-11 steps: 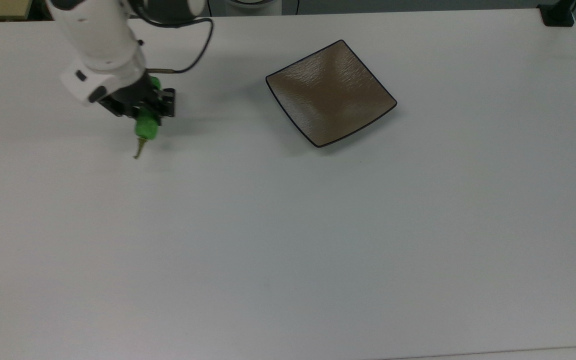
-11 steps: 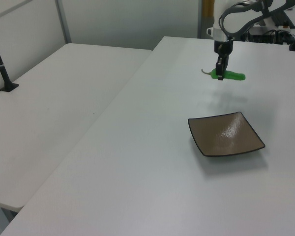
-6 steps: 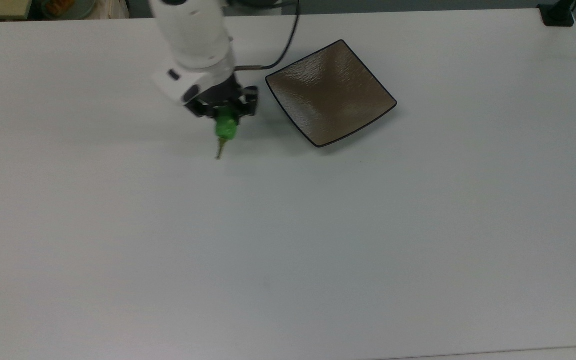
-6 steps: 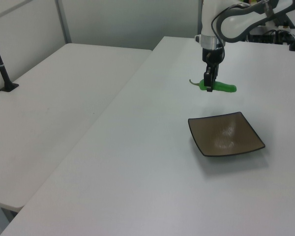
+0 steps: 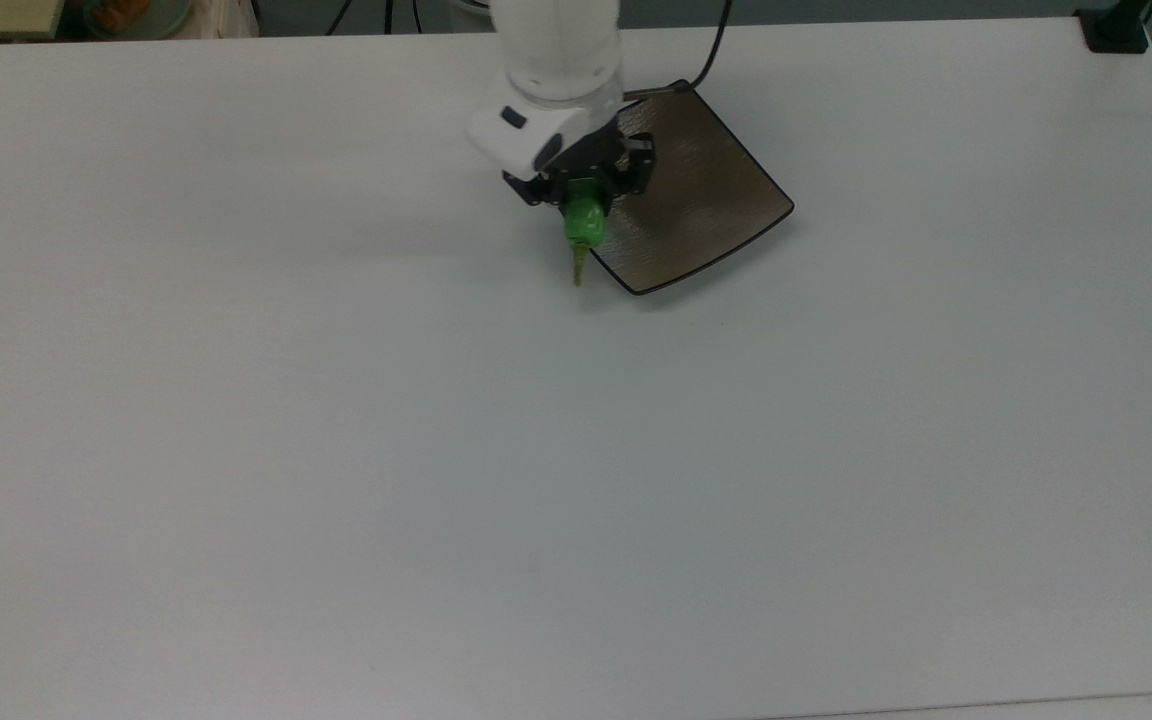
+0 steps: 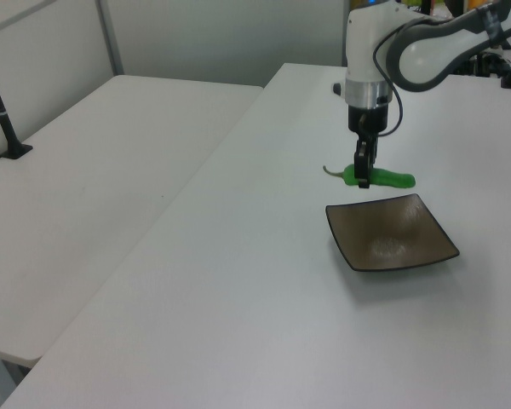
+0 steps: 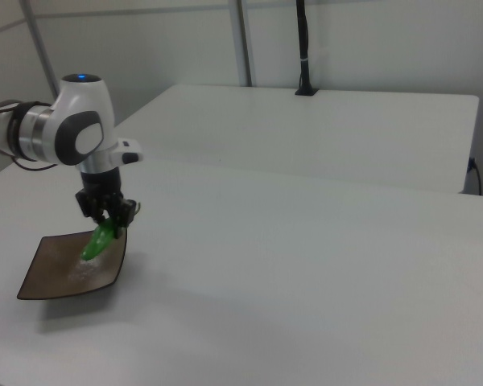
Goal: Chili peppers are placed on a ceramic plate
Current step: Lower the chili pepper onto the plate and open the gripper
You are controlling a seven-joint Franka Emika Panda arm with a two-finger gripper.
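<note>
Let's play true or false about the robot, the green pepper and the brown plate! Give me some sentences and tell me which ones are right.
1. The gripper is holding the chili pepper up in the air. True.
2. The pepper already lies flat on the ceramic plate. False: it hangs in the gripper, just at the plate's edge.
3. The plate is round and white. False: it is square and brown with a thin dark rim.
4. The plate has nothing lying on it. True.
5. The pepper's stem points away from the plate in the top view. True.
</note>
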